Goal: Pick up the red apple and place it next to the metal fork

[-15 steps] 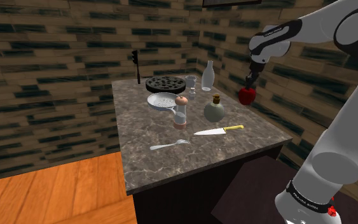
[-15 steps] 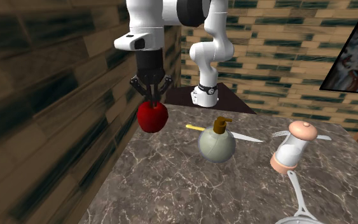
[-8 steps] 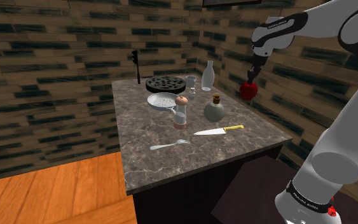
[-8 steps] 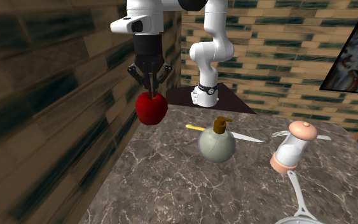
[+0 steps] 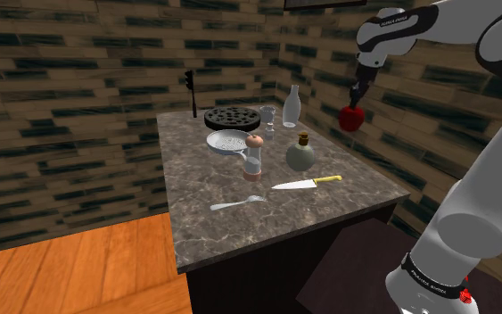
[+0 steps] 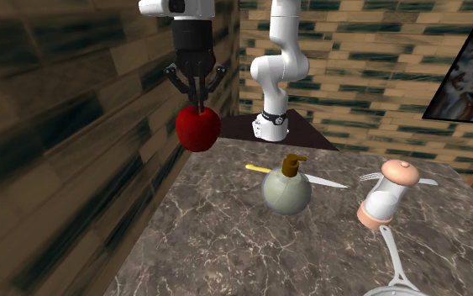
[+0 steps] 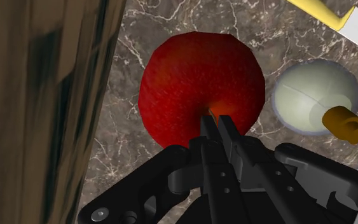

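This is a kitchen corner in a house. A dark stone-patterned counter [image 5: 195, 218] carries cooking and table things: a fork [image 5: 237, 204], a knife [image 5: 304, 184], a pan [image 5: 229, 140], a grinder [image 5: 254, 157] and a glass bottle [image 5: 291, 107]. Plank walls [image 5: 61, 107], a wooden floor [image 5: 70, 268] and a framed picture [image 6: 468, 76] make it look like a home.

The white arm [image 5: 472, 214] is standing tall at the shoulder view's lower right, arching up and over toward the left. Its wrist is pointing straight down. The black gripper [image 6: 197, 104] is hanging high, its two fingers [image 7: 210, 130] pinching a red apple [image 6: 198, 129] by the stem.
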